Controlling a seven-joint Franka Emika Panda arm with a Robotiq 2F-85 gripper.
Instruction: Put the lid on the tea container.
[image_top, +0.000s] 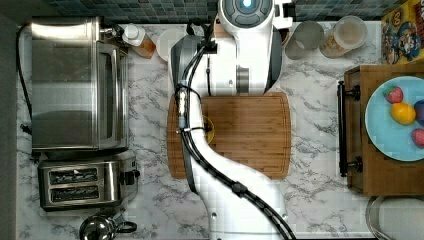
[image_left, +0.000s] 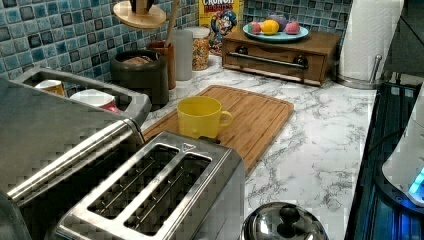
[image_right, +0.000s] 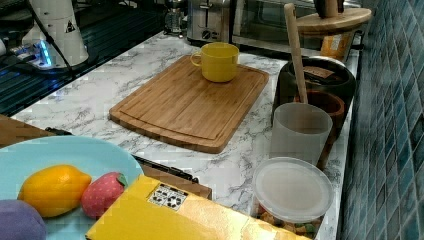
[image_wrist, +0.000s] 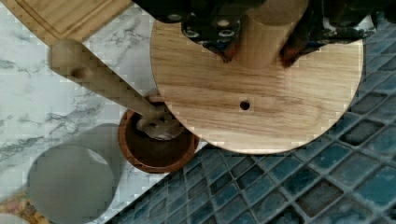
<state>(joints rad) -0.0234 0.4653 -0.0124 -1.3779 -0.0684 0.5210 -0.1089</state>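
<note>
My gripper (image_wrist: 259, 46) is shut on the wooden knob of the lid (image_wrist: 257, 98), a round flat wooden disc. In the left view the gripper (image_left: 140, 4) holds the lid (image_left: 139, 16) slightly tilted in the air, well above the tea container (image_left: 141, 75), a wide black canister by the tiled wall. In the right view the lid (image_right: 334, 19) hangs over the tea container (image_right: 320, 79), clear of its rim, with brown packets showing inside. In the top view the white arm (image_top: 245, 45) covers the container.
A brown cup (image_wrist: 156, 149) with a wooden utensil (image_right: 296, 50) stands right beside the container, then a translucent grey cup (image_right: 300, 131) and a lidded cereal jar (image_right: 292, 190). A yellow mug (image_left: 200, 116) sits on the cutting board (image_left: 260, 117). Toaster (image_left: 155, 200), toaster oven (image_top: 75, 82).
</note>
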